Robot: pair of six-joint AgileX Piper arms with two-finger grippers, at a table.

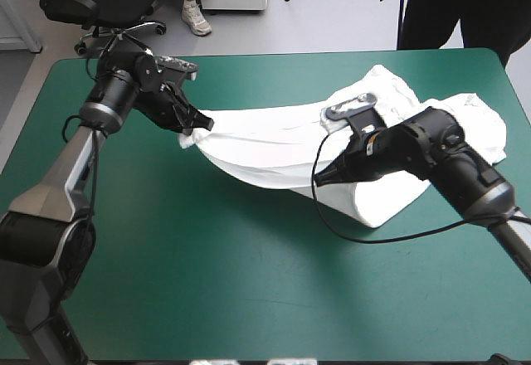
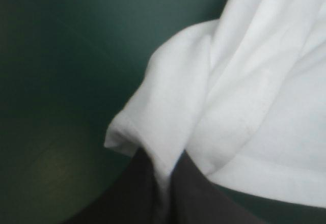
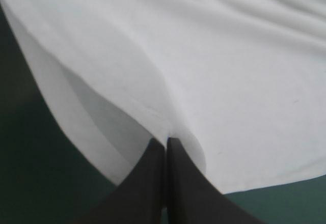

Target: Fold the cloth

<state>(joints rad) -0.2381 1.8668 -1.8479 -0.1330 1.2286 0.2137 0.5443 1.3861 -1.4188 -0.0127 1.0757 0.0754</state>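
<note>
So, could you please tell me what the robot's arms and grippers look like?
Both arms are built alike. The left arm has long grey links joined by bulky, rounded black joints, and the right arm shows the same black housing running into a grey link. The left gripper and right gripper each end in two broad black fingers, curved like fins and tapering to a point.

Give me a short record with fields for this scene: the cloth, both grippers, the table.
cloth: white short-sleeved T-shirt, not folded, stretched between both grippers
left gripper: black fingers shut on the T-shirt
right gripper: black fingers shut on the T-shirt
table: teal-green cover; the T-shirt's far part rests on it, toward the right edge
</note>
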